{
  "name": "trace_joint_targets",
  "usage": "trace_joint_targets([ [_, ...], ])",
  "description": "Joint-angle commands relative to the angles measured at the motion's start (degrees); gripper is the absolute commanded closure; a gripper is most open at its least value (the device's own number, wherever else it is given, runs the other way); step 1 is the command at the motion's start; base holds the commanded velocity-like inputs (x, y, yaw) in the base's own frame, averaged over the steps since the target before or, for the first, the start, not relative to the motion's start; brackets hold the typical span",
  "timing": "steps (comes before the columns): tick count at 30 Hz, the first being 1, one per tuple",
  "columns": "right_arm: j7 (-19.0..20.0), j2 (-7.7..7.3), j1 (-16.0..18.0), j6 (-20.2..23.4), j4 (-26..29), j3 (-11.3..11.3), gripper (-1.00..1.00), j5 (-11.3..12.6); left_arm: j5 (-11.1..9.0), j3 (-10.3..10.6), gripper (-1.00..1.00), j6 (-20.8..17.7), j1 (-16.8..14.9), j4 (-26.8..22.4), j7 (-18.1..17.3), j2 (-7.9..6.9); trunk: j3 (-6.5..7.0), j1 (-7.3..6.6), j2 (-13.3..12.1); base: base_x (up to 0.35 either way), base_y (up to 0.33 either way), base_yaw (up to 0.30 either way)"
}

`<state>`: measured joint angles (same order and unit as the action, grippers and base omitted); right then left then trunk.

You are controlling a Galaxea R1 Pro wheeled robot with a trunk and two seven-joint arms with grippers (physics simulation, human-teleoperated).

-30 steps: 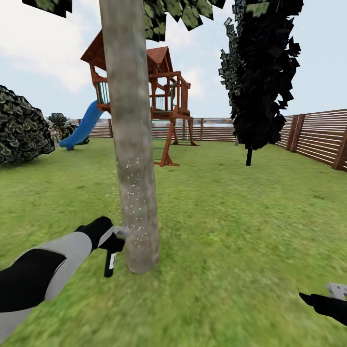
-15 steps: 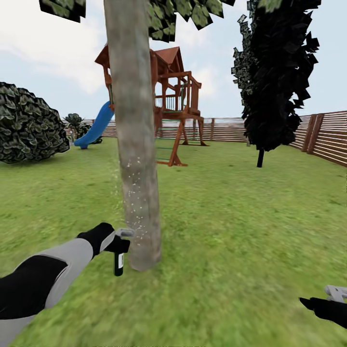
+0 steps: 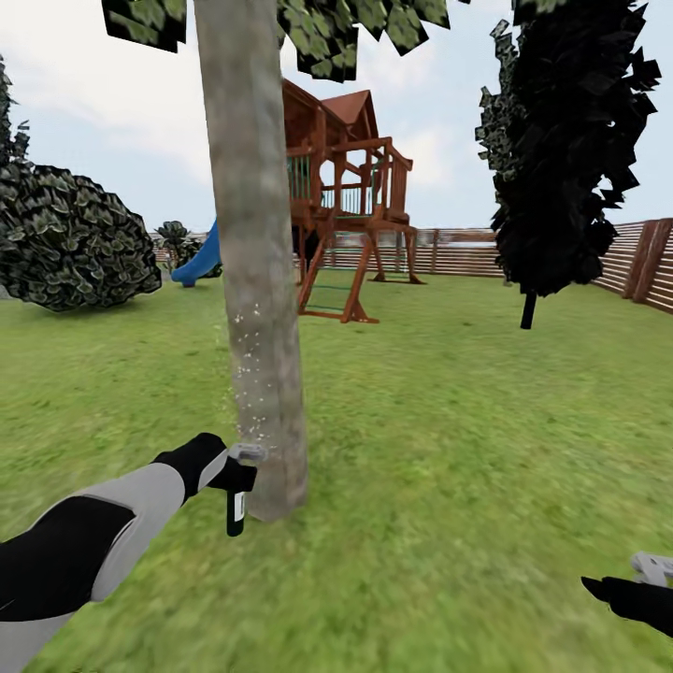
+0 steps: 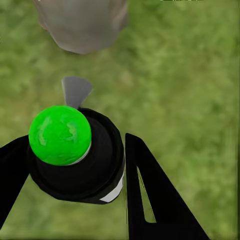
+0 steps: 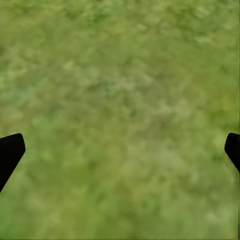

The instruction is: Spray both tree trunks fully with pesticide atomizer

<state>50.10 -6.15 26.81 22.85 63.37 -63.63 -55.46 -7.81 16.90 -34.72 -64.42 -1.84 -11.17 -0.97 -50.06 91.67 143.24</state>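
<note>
Your lawn (image 3: 486,449) spreads wide and green to a brown slat fence (image 3: 645,266) along its far edge. On it, close in front of you, stands the tree trunk (image 3: 257,280) — a straight, mottled grey-brown column rising from the grass to blocky leaves at its crown. Pale specks of spray (image 3: 245,374) dot its lower part on the side facing your left arm. Beyond the trunk you have a wooden playset (image 3: 350,234) with a blue slide (image 3: 201,257), a dark narrow tree (image 3: 561,150) nearer the fence, and a rounded bush (image 3: 75,238) toward the lawn's far left.

Your left hand (image 3: 234,474) is clamped on the pesticide atomizer (image 3: 236,500), a dark bottle held upright just beside the base of the trunk, its grey nozzle pointing at the bark across a clear gap. In the left wrist view the atomizer (image 4: 75,155) shows a bright green cap, with black fingers (image 4: 150,195) pressed against both sides.

Your right hand (image 3: 645,584) hangs low over the grass, well apart from the trunk — its fingers (image 5: 10,152) spread wide, nothing between them.
</note>
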Motion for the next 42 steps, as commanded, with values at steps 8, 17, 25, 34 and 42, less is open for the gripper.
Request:
trace_joint_targets([
  [8, -0.1, -0.29, 0.0, -0.1, -0.1, 0.0, -1.00, 0.0, 0.0, 0.0, 1.00, 0.0, 0.0, -0.1, 0.0, 0.02, 0.00, 0.00, 0.0, 0.087, -0.334, 0.017],
  [17, -0.1, 0.00, 0.0, -0.1, 0.1, 0.0, -1.00, 0.0, 0.0, 0.0, 1.00, 0.0, 0.0, -0.1, 0.0, 0.01, 0.00, 0.00, 0.0, 0.089, -0.334, 0.151],
  [25, -0.1, 0.00, 0.0, -0.1, 0.0, 0.0, -1.00, 0.0, 0.0, 0.0, 1.00, 0.0, 0.0, -0.1, 0.0, 0.00, 0.00, 0.00, 0.0, 0.060, -0.246, 0.273],
  [34, -0.1, 0.00, 0.0, -0.1, 0.0, 0.0, -1.00, 0.0, 0.0, 0.0, 1.00, 0.1, 0.0, -0.1, 0.0, 0.01, 0.00, 0.00, 0.0, 0.001, -0.010, 0.273],
  [42, -0.1, -0.03, 0.0, -0.1, 0.0, 0.0, -1.00, 0.0, 0.0, 0.0, 1.00, 0.0, 0.0, -0.1, 0.0, 0.07, 0.00, 0.00, 0.0, 0.078, -0.136, 0.113],
])
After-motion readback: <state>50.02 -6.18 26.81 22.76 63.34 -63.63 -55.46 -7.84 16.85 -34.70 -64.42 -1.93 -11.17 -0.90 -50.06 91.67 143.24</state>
